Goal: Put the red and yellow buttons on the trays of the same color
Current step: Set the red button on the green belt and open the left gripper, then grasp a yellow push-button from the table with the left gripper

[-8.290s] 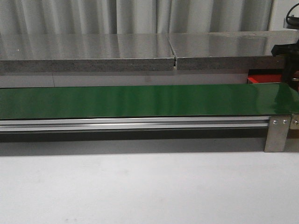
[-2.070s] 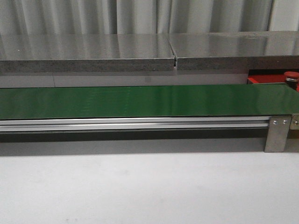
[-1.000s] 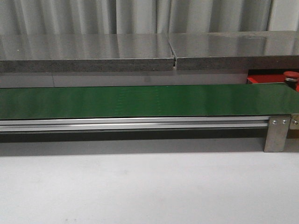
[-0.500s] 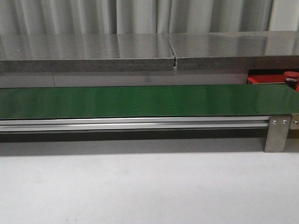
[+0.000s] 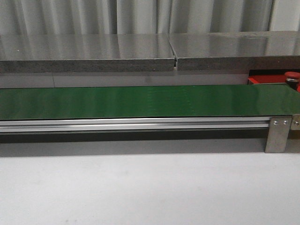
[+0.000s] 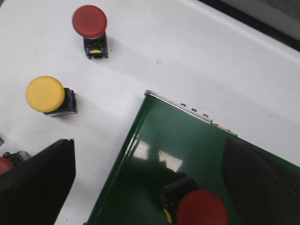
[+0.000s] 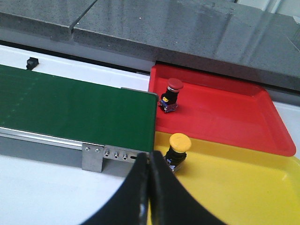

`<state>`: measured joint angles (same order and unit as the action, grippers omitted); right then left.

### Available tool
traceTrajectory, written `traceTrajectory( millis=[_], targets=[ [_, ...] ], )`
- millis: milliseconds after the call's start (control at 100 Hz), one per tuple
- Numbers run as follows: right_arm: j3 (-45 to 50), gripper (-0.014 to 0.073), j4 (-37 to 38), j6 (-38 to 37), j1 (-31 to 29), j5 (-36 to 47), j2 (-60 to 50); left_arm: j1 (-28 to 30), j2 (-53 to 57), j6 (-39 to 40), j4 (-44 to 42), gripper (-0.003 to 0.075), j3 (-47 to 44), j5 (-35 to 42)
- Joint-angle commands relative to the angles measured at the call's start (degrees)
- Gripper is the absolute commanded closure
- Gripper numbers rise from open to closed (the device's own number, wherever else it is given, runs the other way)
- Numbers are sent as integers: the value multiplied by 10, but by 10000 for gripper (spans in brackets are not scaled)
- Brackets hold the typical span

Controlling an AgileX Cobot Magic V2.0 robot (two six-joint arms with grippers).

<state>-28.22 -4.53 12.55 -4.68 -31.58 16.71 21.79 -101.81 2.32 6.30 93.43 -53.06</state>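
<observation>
Right wrist view: a domed red button (image 7: 171, 93) stands on the glossy red tray (image 7: 225, 117) and a yellow button (image 7: 177, 147) on the yellow tray (image 7: 234, 187), right jaws (image 7: 149, 187) pressed closed and empty, while in the left wrist view the jaws (image 6: 150, 187) spread open over another red button (image 6: 199, 208) on the smooth green belt (image 6: 154, 164).

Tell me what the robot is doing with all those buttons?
It is sorting buttons by color. One red button already stands on the red tray, and one yellow button stands on the yellow tray. The right gripper hangs near them with its fingers closed and empty. At the other end, the left gripper is open over another red button on the green belt. A red and a yellow button wait on the white table.
</observation>
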Motion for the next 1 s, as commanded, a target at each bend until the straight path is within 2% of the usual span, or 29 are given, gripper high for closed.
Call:
traceTrajectory(
  millis=[0, 480, 650, 990],
  targets=[
    [-15, 662, 0, 5, 0, 40, 4, 25, 31, 18, 14, 101, 20, 17],
    [-15, 662, 0, 5, 0, 40, 4, 189, 5, 160, 5, 120, 20, -53],
    [-15, 662, 0, 5, 0, 40, 4, 202, -33, 164, 5, 145, 20, -80],
    [-15, 662, 0, 5, 0, 40, 4, 202, -84, 166, 4, 145, 22, -8]
  ],
)
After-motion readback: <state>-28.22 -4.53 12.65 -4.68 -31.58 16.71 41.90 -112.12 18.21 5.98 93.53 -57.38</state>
